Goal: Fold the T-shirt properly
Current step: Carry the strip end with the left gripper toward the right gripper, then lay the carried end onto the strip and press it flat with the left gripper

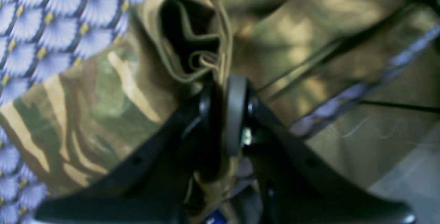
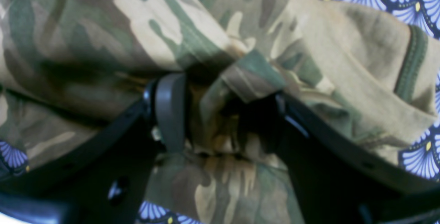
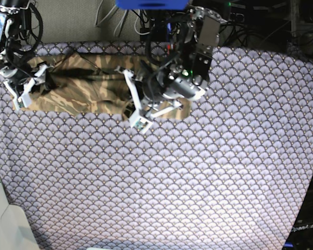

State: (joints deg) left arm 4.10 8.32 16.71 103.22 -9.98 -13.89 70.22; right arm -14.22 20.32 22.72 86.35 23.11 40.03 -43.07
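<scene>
While the T-shirt (image 3: 88, 88) lies bunched along the counter's (image 3: 198, 182) far left edge, the left fingers (image 1: 223, 114) are clamped on its cloth; the right fingers (image 2: 220, 114), spread wider, straddle a thick fold.

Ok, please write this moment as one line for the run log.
left claw: shut on T-shirt | right claw: wide, bunched cloth between its jaws | T-shirt: on tablecloth, fold unfinished
</scene>
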